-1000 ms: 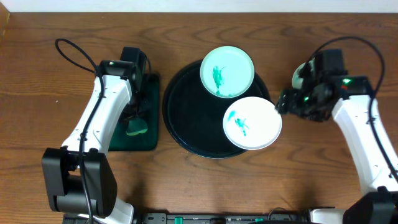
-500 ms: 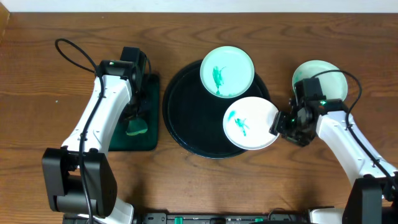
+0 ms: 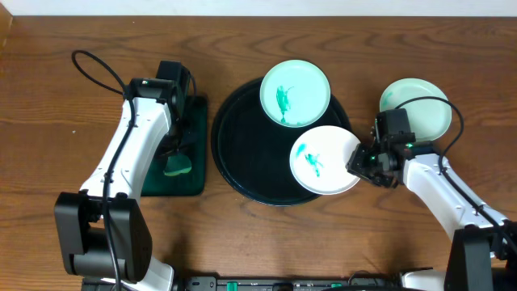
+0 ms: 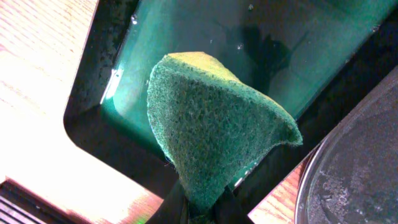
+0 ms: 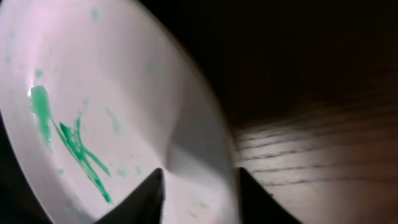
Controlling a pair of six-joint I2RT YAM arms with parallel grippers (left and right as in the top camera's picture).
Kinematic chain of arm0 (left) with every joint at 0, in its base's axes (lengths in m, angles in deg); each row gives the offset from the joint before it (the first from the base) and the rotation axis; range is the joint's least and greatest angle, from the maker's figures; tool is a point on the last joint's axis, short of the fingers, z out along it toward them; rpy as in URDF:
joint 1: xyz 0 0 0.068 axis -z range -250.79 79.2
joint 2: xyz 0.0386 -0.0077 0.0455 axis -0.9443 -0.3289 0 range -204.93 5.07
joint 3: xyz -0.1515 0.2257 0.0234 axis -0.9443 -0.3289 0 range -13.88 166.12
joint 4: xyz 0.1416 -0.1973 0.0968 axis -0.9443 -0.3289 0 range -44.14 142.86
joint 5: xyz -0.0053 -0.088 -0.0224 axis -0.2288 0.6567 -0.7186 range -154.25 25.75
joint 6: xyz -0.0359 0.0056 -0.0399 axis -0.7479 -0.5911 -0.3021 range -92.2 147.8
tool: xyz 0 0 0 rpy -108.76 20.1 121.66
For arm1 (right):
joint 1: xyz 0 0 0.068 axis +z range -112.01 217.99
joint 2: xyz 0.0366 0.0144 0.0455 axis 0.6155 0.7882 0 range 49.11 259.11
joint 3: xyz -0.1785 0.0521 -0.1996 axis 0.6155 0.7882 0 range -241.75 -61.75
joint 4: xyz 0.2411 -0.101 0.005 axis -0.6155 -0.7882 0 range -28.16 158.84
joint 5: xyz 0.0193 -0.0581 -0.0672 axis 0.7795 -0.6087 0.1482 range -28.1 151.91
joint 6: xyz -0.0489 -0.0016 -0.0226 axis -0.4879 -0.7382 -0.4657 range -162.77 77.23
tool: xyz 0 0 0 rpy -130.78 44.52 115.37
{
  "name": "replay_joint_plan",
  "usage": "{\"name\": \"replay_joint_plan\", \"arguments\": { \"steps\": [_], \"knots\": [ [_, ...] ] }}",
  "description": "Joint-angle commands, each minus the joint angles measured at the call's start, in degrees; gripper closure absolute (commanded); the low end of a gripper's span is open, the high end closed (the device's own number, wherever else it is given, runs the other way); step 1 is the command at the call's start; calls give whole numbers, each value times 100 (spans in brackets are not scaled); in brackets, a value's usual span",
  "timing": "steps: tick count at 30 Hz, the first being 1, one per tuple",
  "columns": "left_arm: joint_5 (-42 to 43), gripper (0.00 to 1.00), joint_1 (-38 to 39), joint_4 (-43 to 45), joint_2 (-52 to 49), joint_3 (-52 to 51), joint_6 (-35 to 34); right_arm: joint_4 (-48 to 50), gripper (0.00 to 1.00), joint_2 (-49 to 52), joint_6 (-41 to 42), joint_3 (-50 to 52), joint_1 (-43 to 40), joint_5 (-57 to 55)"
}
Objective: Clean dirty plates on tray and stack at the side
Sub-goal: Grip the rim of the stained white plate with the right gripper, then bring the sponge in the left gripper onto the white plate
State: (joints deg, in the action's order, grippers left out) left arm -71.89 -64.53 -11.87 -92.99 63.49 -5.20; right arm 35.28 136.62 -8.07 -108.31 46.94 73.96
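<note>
The right arm (image 3: 440, 182) is reaching in from the side, and its jaws are straddling the rim of the nearer plate (image 3: 325, 159), one fingertip (image 5: 146, 194) on each side of the white edge. They are standing narrow. They are still closing, just bracketing the rim and not yet pinching it. Green smears are showing on the plate just ahead of the jaws. This plate is lying on the black tray (image 3: 242, 153), and the part of it at the jaws seems to be overhanging the tray's rim.

A second smeared plate (image 3: 295, 93) is sitting further ahead of the right jaws and off to one side, also on the tray. The third plate (image 3: 416, 107) is lying behind the right jaws on the bare surface (image 3: 404, 242), well off the tray. Its middle is looking free of smears, apart from a faint tint near one edge that is too small to read.

The left jaws are clamping the green sponge (image 4: 211, 130), which is sticking out ahead of them over the small green tray (image 4: 180, 37).

By my judgement the task is running at about a third — one plate is looking wiped and parked at the side, and two are waiting dirty. No stack is forming yet. Each remaining plate is needing a wipe and then a place on top of the one behind the right jaws.
</note>
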Motion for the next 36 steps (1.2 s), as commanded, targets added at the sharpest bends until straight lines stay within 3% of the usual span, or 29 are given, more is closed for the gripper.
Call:
{"name": "replay_joint_plan", "arguments": {
  "steps": [1,6,12,17,30,33,36],
  "knots": [
    [-31,93,-9,-39,-44,-35,39,120,75,4,221,46,166,15],
    [-31,93,-9,-57,-44,-35,39,208,99,4,365,46,321,-136],
    [-31,93,-9,-79,-44,-35,39,260,99,4,321,46,446,-146],
    [-31,93,-9,-76,-44,-35,48,627,99,4,-199,46,802,-101],
    [-9,93,-9,579,-68,-46,800,756,99,7,22,46,1440,-85],
    [1049,93,52,841,-74,-46,1467,807,99,26,22,46,1440,-85],
    [1381,93,326,973,-76,-46,1493,894,99,127,50,46,1436,-90]
  ]
}}
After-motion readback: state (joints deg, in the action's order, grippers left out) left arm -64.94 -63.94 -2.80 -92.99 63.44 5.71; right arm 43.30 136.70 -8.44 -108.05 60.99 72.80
